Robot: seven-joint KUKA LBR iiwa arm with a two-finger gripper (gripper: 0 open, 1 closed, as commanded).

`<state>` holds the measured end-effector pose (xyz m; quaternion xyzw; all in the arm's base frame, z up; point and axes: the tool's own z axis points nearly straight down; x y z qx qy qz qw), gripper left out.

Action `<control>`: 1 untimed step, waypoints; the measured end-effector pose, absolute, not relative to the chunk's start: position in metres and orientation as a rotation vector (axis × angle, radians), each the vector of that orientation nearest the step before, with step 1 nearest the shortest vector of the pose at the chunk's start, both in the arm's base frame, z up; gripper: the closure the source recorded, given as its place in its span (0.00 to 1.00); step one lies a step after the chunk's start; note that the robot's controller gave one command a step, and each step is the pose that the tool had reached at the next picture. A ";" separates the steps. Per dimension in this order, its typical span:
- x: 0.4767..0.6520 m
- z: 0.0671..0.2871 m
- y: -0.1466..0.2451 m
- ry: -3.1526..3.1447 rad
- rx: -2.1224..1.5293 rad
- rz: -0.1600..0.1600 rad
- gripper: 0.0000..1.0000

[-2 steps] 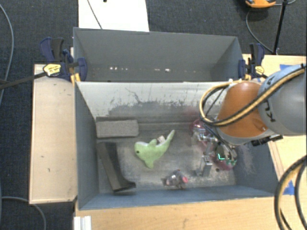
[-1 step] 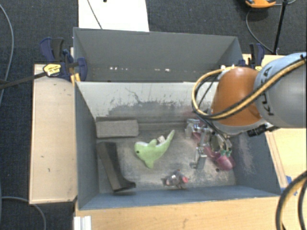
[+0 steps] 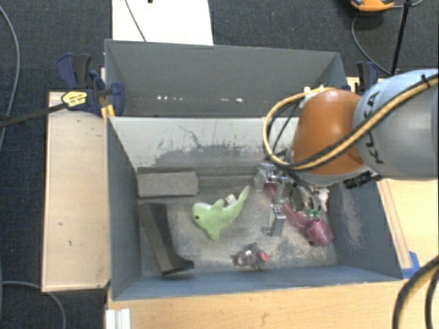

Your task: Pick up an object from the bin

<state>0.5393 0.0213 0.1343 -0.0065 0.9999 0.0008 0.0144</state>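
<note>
Gripper [image 3: 287, 218] — its opening unclear — hangs just beside a magenta thing [image 3: 316, 230] at the bin's [image 3: 206, 81] right.

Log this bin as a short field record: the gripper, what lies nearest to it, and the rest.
bin: grey metal bin, a few loose things on its floor
gripper: gripper low over the right part of the floor
nearest thing: purple plastic piece, close beside the gripper; contact unclear
centre: green soft toy
front: small dark and pink thing
left: grey foam block at the back, black bar in front of it
held: cannot tell
</note>
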 end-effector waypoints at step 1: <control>0.560 0.089 0.036 3.122 -0.024 0.001 0.00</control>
